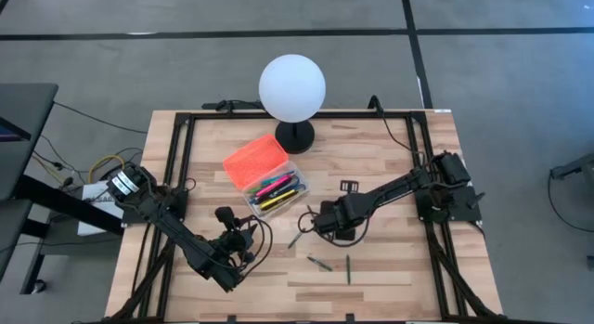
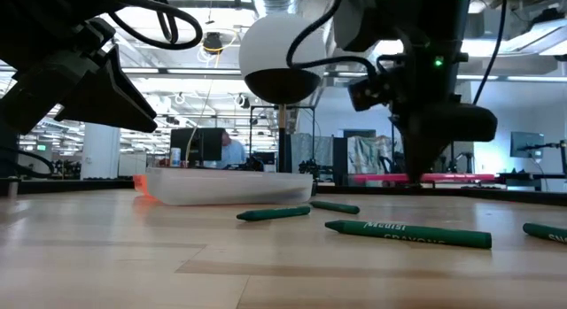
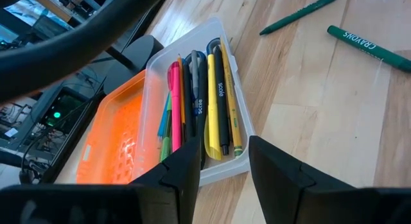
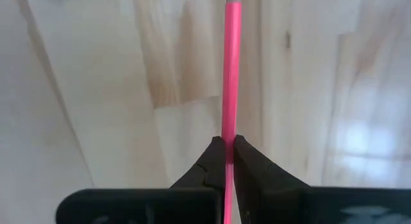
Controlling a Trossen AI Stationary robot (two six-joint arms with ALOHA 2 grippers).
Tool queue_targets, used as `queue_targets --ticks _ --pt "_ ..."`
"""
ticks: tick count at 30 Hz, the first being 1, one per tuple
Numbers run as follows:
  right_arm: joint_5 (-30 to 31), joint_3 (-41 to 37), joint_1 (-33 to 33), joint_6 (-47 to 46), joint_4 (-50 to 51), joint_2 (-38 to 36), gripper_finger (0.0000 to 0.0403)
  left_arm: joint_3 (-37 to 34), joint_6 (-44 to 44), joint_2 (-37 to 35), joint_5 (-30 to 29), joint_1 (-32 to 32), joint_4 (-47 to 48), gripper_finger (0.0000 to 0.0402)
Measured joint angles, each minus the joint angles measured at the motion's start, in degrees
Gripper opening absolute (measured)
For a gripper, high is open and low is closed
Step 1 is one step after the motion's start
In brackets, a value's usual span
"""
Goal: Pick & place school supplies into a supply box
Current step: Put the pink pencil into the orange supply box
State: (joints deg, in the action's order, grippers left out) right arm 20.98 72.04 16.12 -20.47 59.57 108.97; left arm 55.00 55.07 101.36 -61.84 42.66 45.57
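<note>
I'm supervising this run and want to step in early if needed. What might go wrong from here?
The right gripper pinches the thin pink pencil with only its fingertips, so the pencil may swivel or slip while it is carried. The supply box already looks full, so the pencil might rest on top or roll out. The left gripper hovers open near the box, so the arms might crowd each other there.

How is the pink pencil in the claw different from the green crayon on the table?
The pink pencil is thin and plain; the green crayon is fatter, with letters printed on it. The pencil is pinched in the right claw, which is shut on it; the crayon lies loose on the table with nothing touching it. Both are long, straight sticks and neither is in the box.
</note>
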Motion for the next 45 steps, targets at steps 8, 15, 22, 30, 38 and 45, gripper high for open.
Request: queue_targets --ticks 8,15,22,30,38,45 --pt "11.3 3.1 0.3 7.5 -4.0 -0.1 0.0001 0.0 0.0 0.0 0.0 0.0 0.5 0.0127" --pt "15.2 4.4 -1.7 29.2 -22.4 -0.2 0.0001 0.0 0.0 0.0 0.0 0.0 1.3 0.0127" --pt "12.7 4.5 -4.4 44.3 -34.6 0.2 0.0001 0.0 0.1 0.0 0.0 0.0 2.6 0.0127" --pt "4.7 4.5 -8.7 46.5 -39.4 0.2 0.0001 0.0 3.6 0.0 0.6 0.0 6.4 0.0127" --pt "-2.2 4.5 -10.9 49.5 -47.9 1.2 0.0001 0.0 3.8 0.0 0.8 0.0 6.5 0.0127" --pt "-4.6 4.6 -11.8 50.9 -50.0 3.8 0.0001 0.0 3.8 0.0 1.3 0.0 6.5 0.0127"
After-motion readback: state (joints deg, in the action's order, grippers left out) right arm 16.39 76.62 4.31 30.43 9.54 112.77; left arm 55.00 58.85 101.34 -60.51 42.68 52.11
